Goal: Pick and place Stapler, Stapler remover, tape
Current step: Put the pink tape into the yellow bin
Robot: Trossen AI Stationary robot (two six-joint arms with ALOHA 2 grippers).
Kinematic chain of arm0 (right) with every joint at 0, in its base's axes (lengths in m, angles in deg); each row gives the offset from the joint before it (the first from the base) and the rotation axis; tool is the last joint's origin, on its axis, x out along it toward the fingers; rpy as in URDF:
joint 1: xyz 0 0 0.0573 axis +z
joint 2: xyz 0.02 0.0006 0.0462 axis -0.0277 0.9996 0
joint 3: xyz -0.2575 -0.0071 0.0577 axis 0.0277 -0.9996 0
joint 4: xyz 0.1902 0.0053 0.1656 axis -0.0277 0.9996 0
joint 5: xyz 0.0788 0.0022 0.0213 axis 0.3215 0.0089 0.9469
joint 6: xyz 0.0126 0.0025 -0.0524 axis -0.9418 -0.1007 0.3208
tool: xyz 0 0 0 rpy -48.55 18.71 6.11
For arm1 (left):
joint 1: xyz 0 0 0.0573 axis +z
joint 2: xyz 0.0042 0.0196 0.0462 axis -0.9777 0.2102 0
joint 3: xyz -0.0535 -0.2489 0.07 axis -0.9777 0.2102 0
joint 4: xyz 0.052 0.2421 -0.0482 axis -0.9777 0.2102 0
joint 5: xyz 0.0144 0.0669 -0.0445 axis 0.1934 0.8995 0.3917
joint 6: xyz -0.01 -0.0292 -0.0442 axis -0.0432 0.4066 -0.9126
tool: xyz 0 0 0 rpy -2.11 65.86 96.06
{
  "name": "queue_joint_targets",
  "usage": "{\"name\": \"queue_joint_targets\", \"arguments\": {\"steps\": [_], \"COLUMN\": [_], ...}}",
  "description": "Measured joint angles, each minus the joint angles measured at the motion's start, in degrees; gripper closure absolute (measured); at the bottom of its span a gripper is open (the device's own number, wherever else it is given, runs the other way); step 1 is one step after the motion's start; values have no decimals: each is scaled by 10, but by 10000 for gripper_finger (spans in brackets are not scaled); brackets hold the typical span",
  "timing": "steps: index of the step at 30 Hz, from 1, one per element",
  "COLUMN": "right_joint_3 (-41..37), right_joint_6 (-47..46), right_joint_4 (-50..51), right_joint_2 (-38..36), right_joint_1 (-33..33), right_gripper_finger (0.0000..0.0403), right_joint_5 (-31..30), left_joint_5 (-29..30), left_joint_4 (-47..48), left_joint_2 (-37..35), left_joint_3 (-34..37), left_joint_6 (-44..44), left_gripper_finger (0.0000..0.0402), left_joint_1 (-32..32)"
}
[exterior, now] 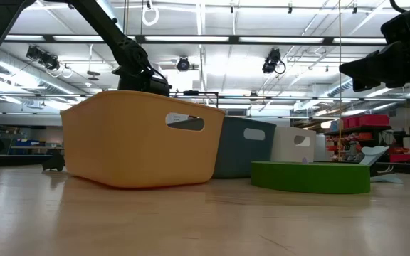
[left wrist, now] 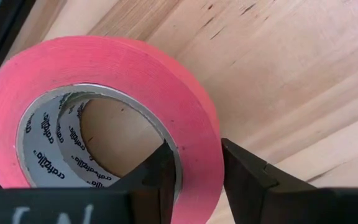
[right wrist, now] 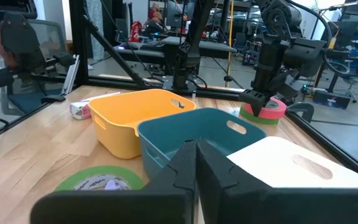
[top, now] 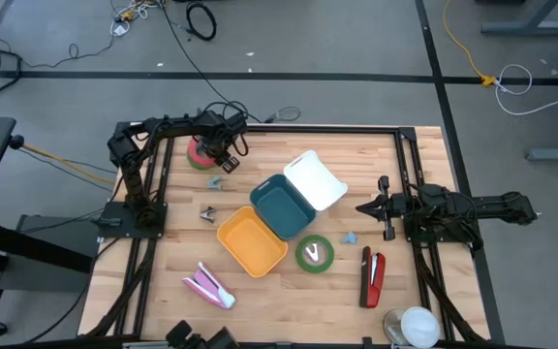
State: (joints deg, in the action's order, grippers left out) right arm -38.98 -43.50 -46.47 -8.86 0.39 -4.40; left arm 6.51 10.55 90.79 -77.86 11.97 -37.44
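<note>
Closest to your left wrist camera, the left gripper (left wrist: 194,171) pinches the wall of the pink tape roll (left wrist: 160,81), one finger (left wrist: 160,177) inside the core and the other outside against the pink band. From above you see this roll (top: 200,153) lying flat near the table's (top: 269,301) far left corner, a green roll stacked just under it. Your right gripper (right wrist: 196,163) hovers over the right side of the table with its fingers pressed together, holding nothing. Between the arms sit three bins in a diagonal row: orange bin (top: 251,240), teal bin (top: 282,206), white bin (top: 314,179). You have a green tape roll (top: 315,253) beside the orange bin, a red stapler (top: 372,277) toward the near right, and a pink stapler (top: 207,286) near the front left.
</note>
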Motion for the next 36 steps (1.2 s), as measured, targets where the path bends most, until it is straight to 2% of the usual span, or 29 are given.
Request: {"name": "queue_joint_targets", "arguments": {"steps": [16, 36], "right_joint_3": [0, 0], "right_joint_6": [0, 0], "right_joint_4": [0, 0], "right_joint_2": [0, 0], "right_joint_1": [0, 0], "right_gripper_finger": [390, 390], "right_joint_5": [0, 0], "left_joint_5": [1, -24], "left_joint_4": [38, 38], "left_joint_2": [-4, -97], "left_joint_3": [0, -1], "left_joint_6": [8, 20], "left_gripper_finger": [285, 285], "left_joint_1": [0, -18]}}
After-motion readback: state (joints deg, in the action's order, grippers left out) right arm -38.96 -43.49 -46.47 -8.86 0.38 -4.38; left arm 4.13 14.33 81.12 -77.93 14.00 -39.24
